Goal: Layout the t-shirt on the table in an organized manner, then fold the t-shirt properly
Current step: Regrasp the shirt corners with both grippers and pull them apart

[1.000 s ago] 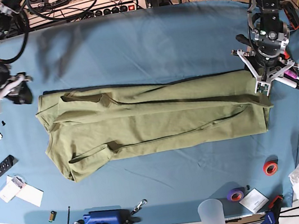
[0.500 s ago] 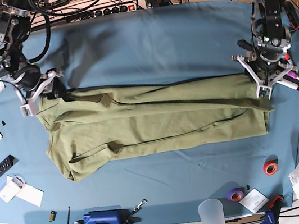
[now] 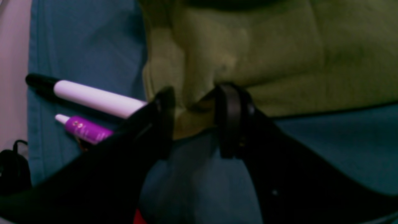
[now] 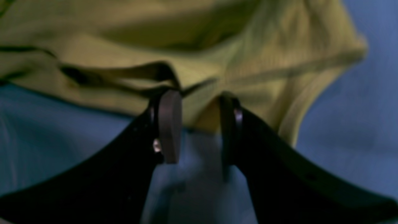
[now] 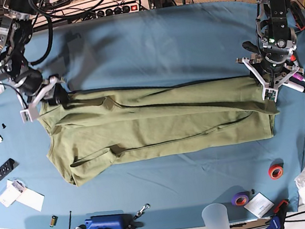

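A: Two long folds are already seen in the t-shirt: it is laid as a narrow band across the middle of the table, sleeves tucked in over the body. Lengthwise folding is judged done, or nearly so.

B: What is left?

A: The crosswise folds, end to end. The band is not yet shortened at all. The far edge is also rumpled at both ends, so some tidying may be wanted first.

B: Left gripper?

A: The left gripper is placed at the shirt's far corner nearest the markers. The jaws are parted, with a bump of green cloth between the fingertips. Contact is seen at the hem, but the cloth is not squeezed flat, so no firm pinch is judged.

B: And the right?

A: Same story at the shirt's other end. The right gripper is set at the far edge by the sleeve end, jaws spread, a fold of cloth lying in the gap. In the base view it is seen down at the shirt's corner. A closing pinch is judged to be the next need on both sides.

B: Risk?

A: The markers lie just beside the left gripper and could be nudged.
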`<state>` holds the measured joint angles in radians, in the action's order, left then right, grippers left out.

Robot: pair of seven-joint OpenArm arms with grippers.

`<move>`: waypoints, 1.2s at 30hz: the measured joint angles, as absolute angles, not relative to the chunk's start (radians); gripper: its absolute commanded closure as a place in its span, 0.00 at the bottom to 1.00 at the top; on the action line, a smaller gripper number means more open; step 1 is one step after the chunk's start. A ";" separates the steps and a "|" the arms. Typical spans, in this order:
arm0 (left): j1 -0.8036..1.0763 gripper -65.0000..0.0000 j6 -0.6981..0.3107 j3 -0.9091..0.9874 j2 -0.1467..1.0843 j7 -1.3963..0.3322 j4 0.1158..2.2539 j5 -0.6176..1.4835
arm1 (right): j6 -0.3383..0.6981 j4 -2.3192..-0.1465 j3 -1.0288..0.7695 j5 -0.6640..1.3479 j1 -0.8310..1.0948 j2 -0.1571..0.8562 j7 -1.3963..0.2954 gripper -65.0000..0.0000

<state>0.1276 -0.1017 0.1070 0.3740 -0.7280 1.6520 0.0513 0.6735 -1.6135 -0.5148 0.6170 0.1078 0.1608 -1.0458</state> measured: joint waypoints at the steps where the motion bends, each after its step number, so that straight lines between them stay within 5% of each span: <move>1: 0.127 0.63 -0.102 0.107 0.374 -0.728 1.652 0.051 | 0.651 -1.613 -0.515 0.618 0.099 0.161 -1.046 0.68; 16: 0.127 0.63 -0.102 0.107 0.374 -0.728 1.652 0.051 | 0.672 -1.606 -0.726 0.669 0.100 0.161 -1.100 0.68; 30: 0.127 0.63 -0.102 0.107 0.374 -0.727 1.651 0.051 | 0.704 -1.411 -0.612 0.743 0.083 0.166 -1.016 0.68; 32: 0.127 0.69 -0.102 0.107 0.374 -0.727 1.651 0.051 | 0.704 -1.411 -0.612 0.744 0.080 0.166 -1.016 0.75; 34: 0.127 0.83 -0.105 0.107 0.374 -0.727 1.650 0.060 | 0.699 -1.409 -0.614 0.735 0.074 0.166 -1.032 0.96; 36: 0.128 1.00 -0.110 0.106 0.370 -0.727 1.649 0.065 | 0.697 -1.408 -0.614 0.733 0.069 0.168 -1.048 1.00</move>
